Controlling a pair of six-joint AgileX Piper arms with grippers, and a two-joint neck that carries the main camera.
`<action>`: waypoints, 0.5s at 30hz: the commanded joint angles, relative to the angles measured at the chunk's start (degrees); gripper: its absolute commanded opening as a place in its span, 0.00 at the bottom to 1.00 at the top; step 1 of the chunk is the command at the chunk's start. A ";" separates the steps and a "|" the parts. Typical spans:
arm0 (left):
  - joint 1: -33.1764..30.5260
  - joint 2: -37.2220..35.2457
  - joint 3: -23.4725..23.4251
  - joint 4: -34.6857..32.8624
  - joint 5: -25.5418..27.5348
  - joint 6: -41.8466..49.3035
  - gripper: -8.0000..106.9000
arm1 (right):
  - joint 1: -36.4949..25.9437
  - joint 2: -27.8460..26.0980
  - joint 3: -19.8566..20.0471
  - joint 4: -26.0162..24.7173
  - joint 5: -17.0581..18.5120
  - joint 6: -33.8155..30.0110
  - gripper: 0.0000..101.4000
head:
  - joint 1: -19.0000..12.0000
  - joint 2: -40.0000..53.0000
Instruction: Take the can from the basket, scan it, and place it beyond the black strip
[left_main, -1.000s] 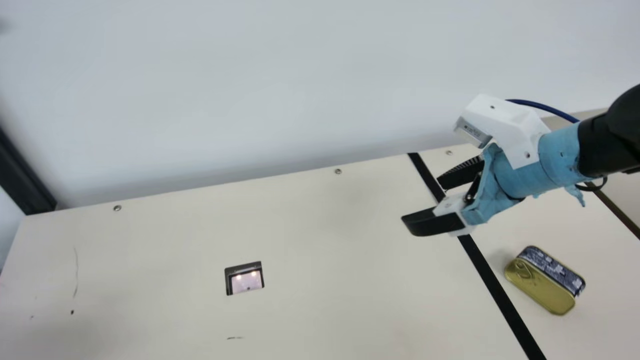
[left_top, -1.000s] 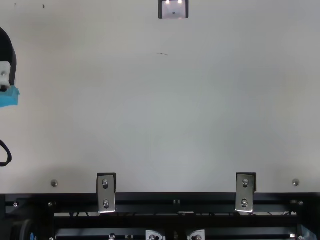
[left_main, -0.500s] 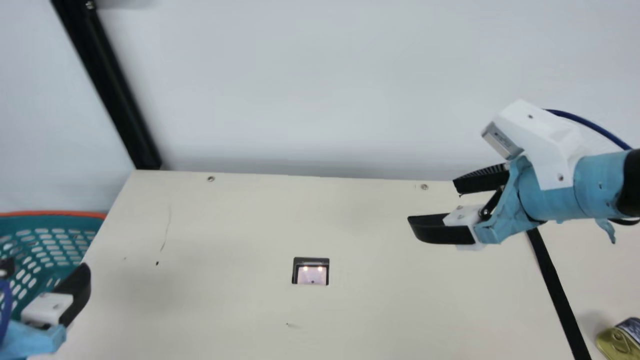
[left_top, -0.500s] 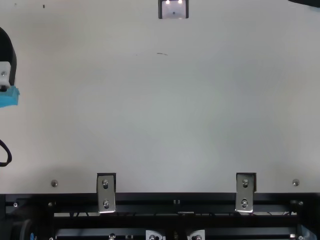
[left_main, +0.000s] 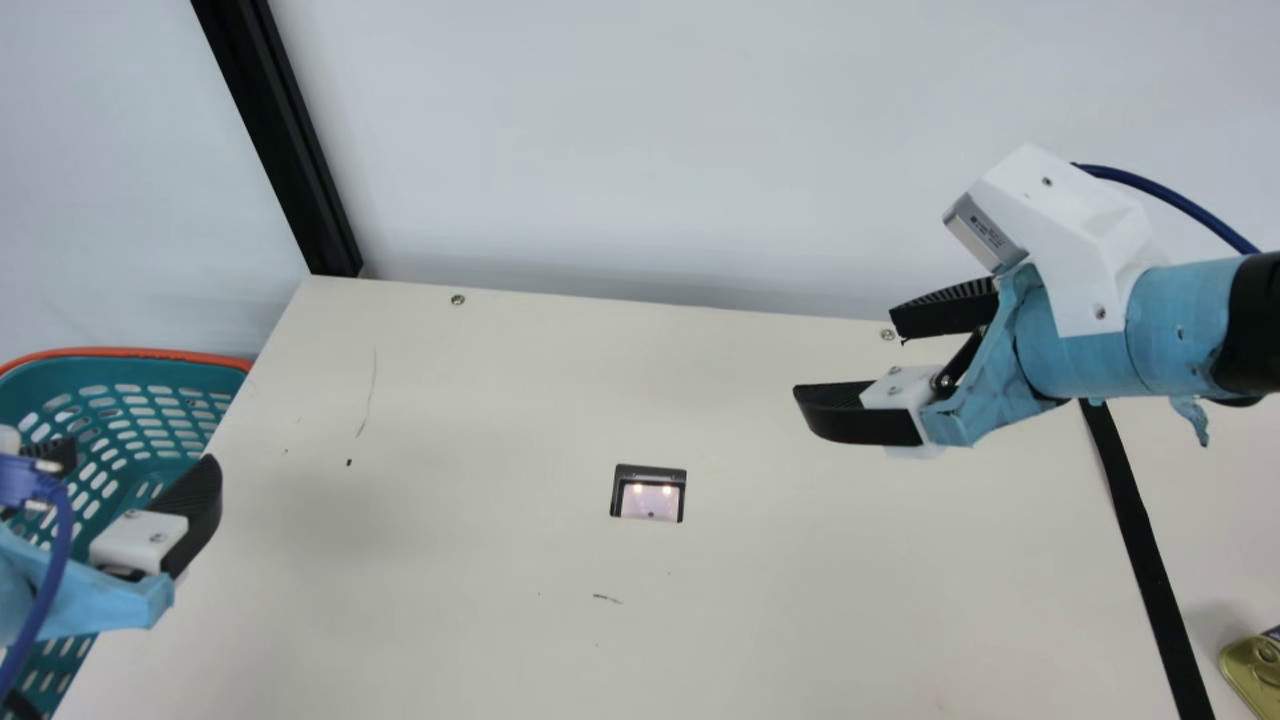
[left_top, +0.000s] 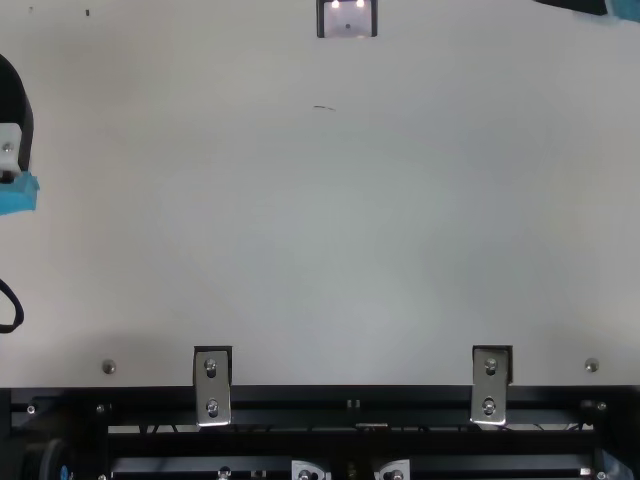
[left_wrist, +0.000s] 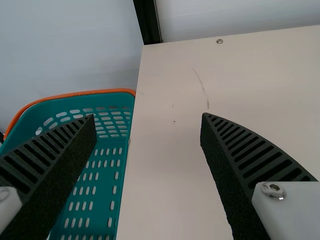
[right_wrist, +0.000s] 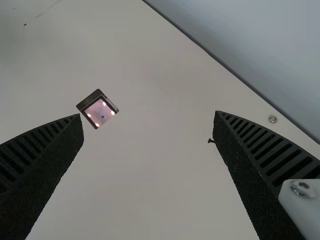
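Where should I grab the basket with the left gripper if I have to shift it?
I'd pinch the orange rim on the basket's far side, coming from above, one finger inside, one outside. The rim is a narrow upper edge, and the left gripper is open. Skip the side along the table: the table edge looks close, leaving little room outside. Clearance behind the rim is unclear.

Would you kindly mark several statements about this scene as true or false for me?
1. The left hand and the right hand are both open. True.
2. In the main view, the can lies right of the black strip. True.
3. The right hand grips the can. False: the can lies on the table.
4. In the main view, the basket is left of the scanner. True.
5. The basket's rim is blue. False: it is orange.
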 joint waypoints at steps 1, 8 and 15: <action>0.00 0.00 0.00 0.00 0.00 0.00 0.85 | 0.00 0.00 0.00 0.00 0.00 0.00 1.00 | -0.08 0.33; 0.00 0.00 0.00 0.00 0.00 0.00 0.85 | 0.92 0.05 -1.08 -2.48 -1.50 1.95 1.00 | -0.08 0.33; 0.00 0.00 0.00 0.00 0.00 0.00 0.85 | 3.38 -1.61 0.67 -10.01 -13.93 6.73 1.00 | -0.08 0.33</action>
